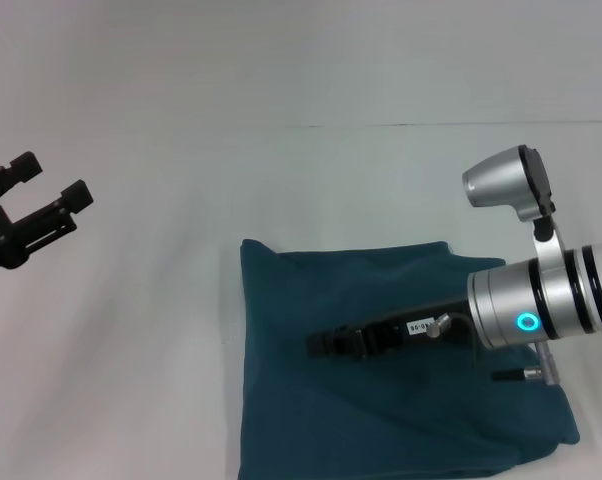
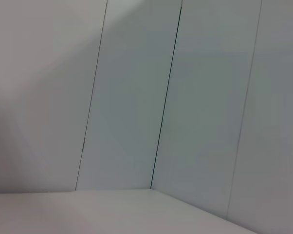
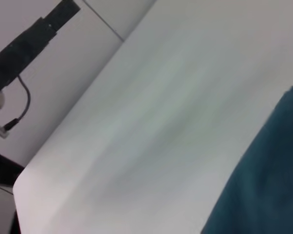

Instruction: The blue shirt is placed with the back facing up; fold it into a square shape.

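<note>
The blue shirt (image 1: 381, 400) lies on the white table (image 1: 281, 180) as a folded, roughly square teal-blue block with a plain face up, in front of me and right of centre. My right gripper (image 1: 321, 346) hovers over the shirt's middle and points toward my left. One edge of the shirt also shows in the right wrist view (image 3: 268, 180). My left gripper (image 1: 51, 182) is open and empty, held above the table far to the left, well apart from the shirt.
The right arm's silver wrist (image 1: 541, 300) with a lit blue ring hangs over the shirt's right side. The table's far edge meets a pale panelled wall (image 2: 137, 97). The black bar with a cable (image 3: 25, 44) is my left gripper, held in the air.
</note>
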You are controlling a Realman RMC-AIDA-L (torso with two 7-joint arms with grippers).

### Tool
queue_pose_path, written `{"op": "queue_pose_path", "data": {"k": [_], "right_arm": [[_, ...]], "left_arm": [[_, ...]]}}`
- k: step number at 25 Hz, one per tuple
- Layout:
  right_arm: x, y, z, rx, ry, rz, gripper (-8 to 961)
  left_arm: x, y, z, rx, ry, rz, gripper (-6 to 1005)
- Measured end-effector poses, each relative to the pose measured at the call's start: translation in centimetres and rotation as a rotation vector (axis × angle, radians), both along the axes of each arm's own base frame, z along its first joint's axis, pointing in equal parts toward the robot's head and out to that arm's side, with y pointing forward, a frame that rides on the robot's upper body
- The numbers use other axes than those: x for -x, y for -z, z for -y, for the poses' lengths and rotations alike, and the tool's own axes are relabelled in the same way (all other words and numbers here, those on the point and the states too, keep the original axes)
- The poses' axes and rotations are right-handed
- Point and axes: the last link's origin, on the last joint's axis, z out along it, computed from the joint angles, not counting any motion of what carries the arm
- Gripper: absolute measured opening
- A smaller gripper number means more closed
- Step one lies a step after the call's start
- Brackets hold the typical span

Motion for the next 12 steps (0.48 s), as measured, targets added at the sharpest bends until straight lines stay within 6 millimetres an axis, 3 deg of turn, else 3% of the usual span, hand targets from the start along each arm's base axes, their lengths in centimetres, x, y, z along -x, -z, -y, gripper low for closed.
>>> {"op": "queue_pose_path", "data": {"k": [12], "right_arm": [[-0.6, 1.4, 1.8, 0.095, 0.054, 0.028, 43]], "left_arm": [[0.1, 0.2, -0.2, 0.0, -0.012, 0.003, 877]]}}
